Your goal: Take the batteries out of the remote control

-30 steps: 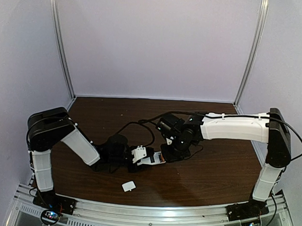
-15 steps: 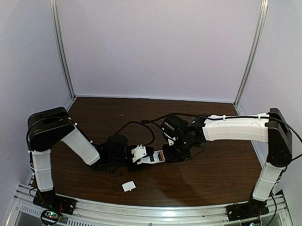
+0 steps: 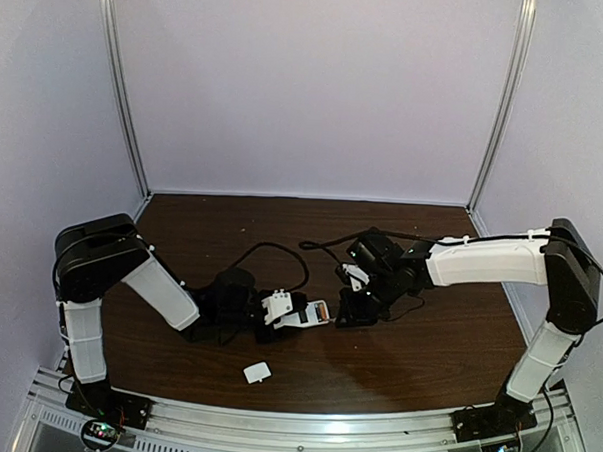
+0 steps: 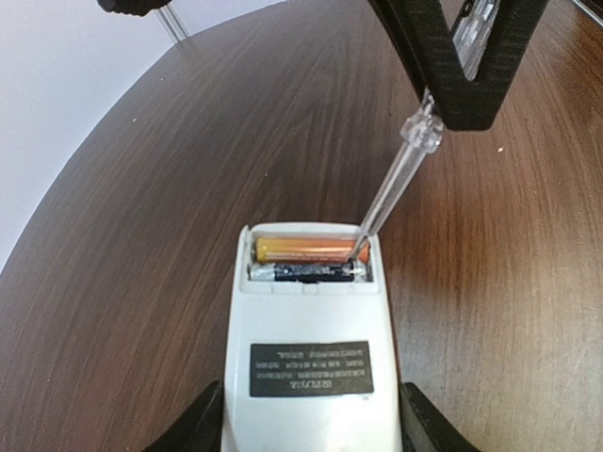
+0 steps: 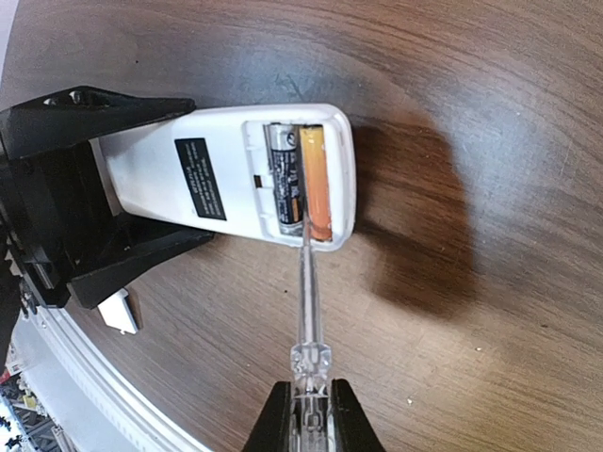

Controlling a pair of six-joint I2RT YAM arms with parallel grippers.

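- Your left gripper clamps the remote control by its sides, near the table's middle
- 2 batteries lie in its open bay
- Your right gripper pinches the screwdriver, tip at the batteries' end

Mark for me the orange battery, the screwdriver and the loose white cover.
orange battery (image 4: pixel 301 250), left wrist view, middle of its body.
screwdriver (image 4: pixel 382 202), left wrist view, on its thin shaft.
loose white cover (image 3: pixel 257 372), top external view, centre of the piece.

Clear screwdriver, white cover, wooden table
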